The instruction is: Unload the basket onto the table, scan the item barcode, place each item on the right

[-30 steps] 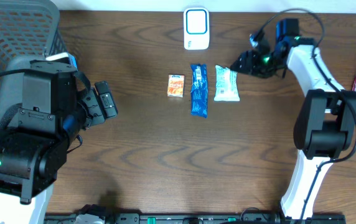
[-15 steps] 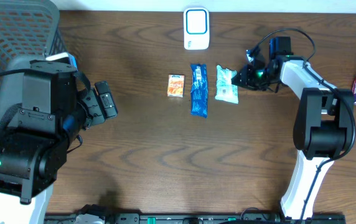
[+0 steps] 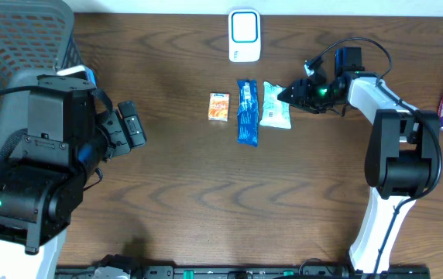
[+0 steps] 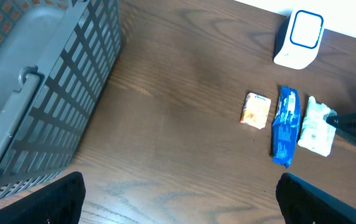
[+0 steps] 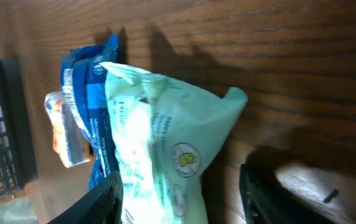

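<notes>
1. Weak grasp. The right end effector (image 3: pixel 288 94), centre right of the overhead frame, has its fingers apart on either side of the pale green packet (image 3: pixel 276 105). A gap shows on one side, so nothing is clamped. The packet lies flat on the counter (image 3: pixel 206 194). Closing on its soft, crinkled end could let the wrapper fold or slip out.
2. Disturbed neighbours. The blue packet (image 3: pixel 247 112) lies just beside the green one, with the orange packet (image 3: pixel 219 106) beyond. A leftward nudge would push them out of line.
3. Failed read. No barcode is visible. If the packet is lifted with its code turned away from the white scanner (image 3: pixel 245 36) at top centre, the scan fails.
4. Left end effector (image 3: pixel 132 128), centre left, has its fingers wide apart and holds nothing. It is well apart from the packets, so it poses little hazard.
</notes>
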`<act>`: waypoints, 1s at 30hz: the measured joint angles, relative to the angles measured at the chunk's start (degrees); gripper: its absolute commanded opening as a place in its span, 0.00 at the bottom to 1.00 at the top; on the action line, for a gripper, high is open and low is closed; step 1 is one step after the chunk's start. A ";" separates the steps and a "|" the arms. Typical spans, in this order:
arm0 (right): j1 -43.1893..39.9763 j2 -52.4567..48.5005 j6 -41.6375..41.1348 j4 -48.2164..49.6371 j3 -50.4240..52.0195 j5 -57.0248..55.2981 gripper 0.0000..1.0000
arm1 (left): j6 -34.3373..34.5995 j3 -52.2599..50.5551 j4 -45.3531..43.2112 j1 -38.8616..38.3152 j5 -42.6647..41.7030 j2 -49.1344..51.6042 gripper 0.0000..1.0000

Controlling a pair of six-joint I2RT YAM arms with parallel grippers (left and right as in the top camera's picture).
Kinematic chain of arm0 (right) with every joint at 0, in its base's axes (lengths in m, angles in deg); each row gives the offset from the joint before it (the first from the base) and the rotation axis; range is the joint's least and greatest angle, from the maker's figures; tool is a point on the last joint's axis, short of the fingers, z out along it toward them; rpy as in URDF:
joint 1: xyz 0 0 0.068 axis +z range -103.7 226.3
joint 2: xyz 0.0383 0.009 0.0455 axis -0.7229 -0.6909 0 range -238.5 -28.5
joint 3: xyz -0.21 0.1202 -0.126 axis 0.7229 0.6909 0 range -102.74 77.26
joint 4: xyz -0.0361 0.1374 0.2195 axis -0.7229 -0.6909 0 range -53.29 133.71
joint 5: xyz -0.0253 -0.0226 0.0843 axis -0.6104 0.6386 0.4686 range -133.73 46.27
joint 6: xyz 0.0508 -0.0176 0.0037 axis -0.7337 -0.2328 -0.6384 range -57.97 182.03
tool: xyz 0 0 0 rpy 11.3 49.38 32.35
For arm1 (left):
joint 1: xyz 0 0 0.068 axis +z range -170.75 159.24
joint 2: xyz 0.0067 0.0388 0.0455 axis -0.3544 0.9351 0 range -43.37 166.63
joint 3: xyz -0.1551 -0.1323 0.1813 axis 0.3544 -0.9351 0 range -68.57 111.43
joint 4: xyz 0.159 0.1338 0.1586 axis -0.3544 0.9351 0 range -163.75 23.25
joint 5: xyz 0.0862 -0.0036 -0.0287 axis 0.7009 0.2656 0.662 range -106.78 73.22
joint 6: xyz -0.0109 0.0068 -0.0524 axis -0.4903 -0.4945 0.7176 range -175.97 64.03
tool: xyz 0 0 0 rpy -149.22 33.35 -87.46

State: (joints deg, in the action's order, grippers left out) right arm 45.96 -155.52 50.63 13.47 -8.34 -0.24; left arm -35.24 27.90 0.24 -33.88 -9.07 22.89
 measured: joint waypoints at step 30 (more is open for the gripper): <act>14.69 4.61 2.49 -22.25 -11.69 -75.63 0.01 | 0.00 0.00 0.00 0.00 -0.02 0.00 0.98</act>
State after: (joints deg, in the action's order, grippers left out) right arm 60.64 -150.91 53.12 -8.78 -20.04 -75.87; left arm -35.24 27.90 0.24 -33.88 -9.10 22.89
